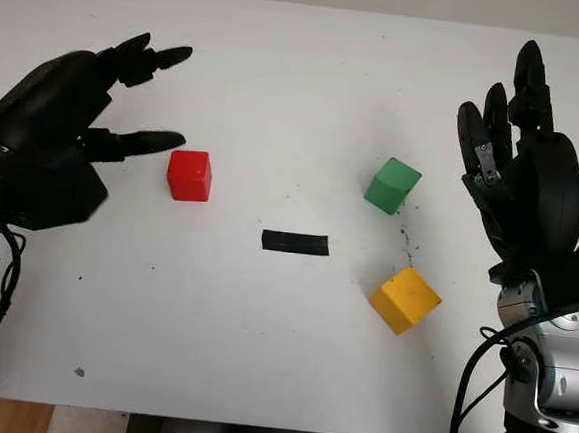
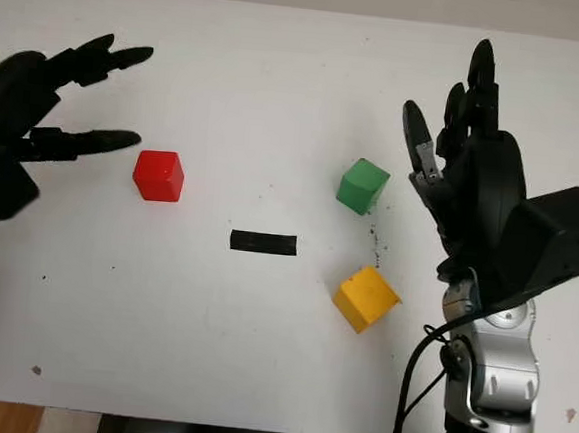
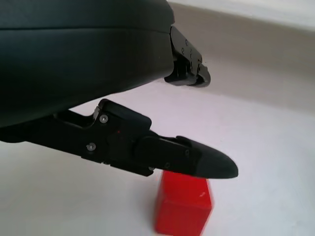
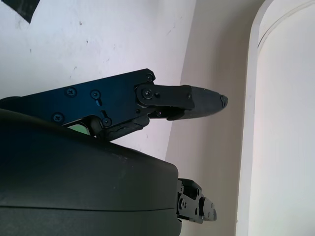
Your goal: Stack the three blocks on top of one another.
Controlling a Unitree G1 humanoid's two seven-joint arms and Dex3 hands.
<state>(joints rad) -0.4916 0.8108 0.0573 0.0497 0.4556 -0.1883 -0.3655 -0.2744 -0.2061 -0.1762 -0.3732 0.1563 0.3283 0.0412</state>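
While both hands are held open and empty, a black tape strip [image 1: 294, 243] is seen mid-frame between red block [image 1: 189, 176] and yellow block [image 1: 404, 299].

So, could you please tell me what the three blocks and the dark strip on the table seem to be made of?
The red block, green block and yellow block look like painted wood or solid plastic: flat opaque colour, crisp edges, little shine. The black strip lies flat with slightly ragged ends, probably matte tape.
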